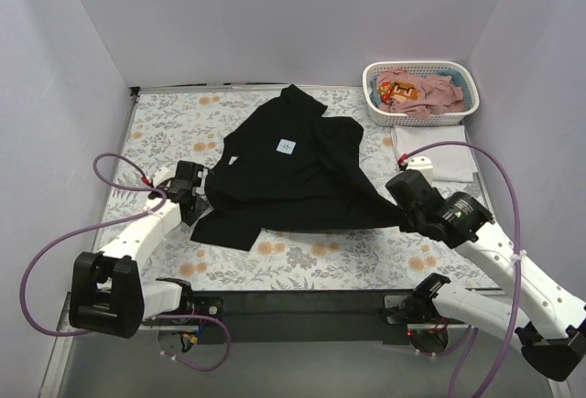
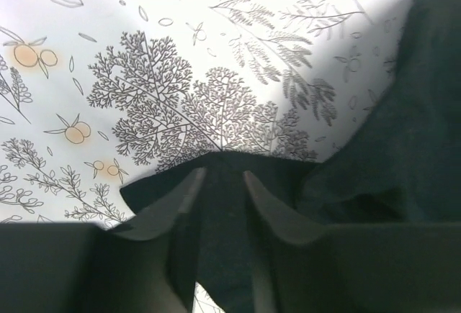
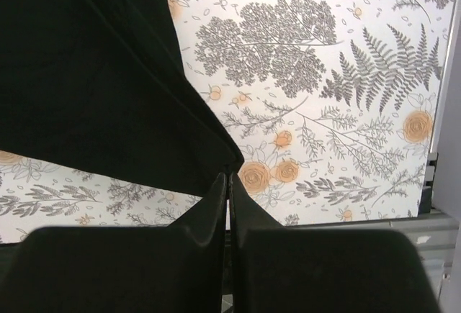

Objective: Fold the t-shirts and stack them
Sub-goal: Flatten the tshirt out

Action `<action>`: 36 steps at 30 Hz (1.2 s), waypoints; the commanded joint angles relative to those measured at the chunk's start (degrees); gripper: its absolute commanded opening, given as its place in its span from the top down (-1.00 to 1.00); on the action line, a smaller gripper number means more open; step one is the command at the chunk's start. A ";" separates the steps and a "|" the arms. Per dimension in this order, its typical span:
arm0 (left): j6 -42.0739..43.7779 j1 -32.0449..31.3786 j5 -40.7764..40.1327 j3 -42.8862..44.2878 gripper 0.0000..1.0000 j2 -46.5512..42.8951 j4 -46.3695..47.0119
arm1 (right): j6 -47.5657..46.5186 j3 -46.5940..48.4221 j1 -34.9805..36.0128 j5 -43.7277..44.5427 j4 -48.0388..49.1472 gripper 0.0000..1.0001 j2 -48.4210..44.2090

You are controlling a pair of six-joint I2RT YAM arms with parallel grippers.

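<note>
A large black t-shirt [image 1: 293, 174] with a small white neck label [image 1: 286, 146] lies spread and rumpled on the floral-print cloth. My left gripper [image 1: 195, 189] is at the shirt's left edge; in the left wrist view [image 2: 220, 176] its jaws are partly open with the black fabric [image 2: 403, 111] between them. My right gripper [image 1: 406, 208] pinches the shirt's right corner; in the right wrist view [image 3: 229, 178] its jaws are shut on the black fabric's tip [image 3: 86, 75]. A folded white t-shirt [image 1: 435, 155] lies at the right. Dusty-pink t-shirts [image 1: 430, 91] sit in the basket.
The white slotted basket [image 1: 371, 82] stands at the back right corner. The floral-print cloth [image 1: 330, 256] covers the table. Grey walls close in on the left, back and right. A black bar [image 1: 302, 311] runs along the near edge between the arm bases.
</note>
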 commanded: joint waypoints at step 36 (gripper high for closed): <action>6.64 4.49 16.30 23.47 0.51 36.68 9.25 | 2.00 -7.09 -0.95 -5.53 6.46 0.97 -1.32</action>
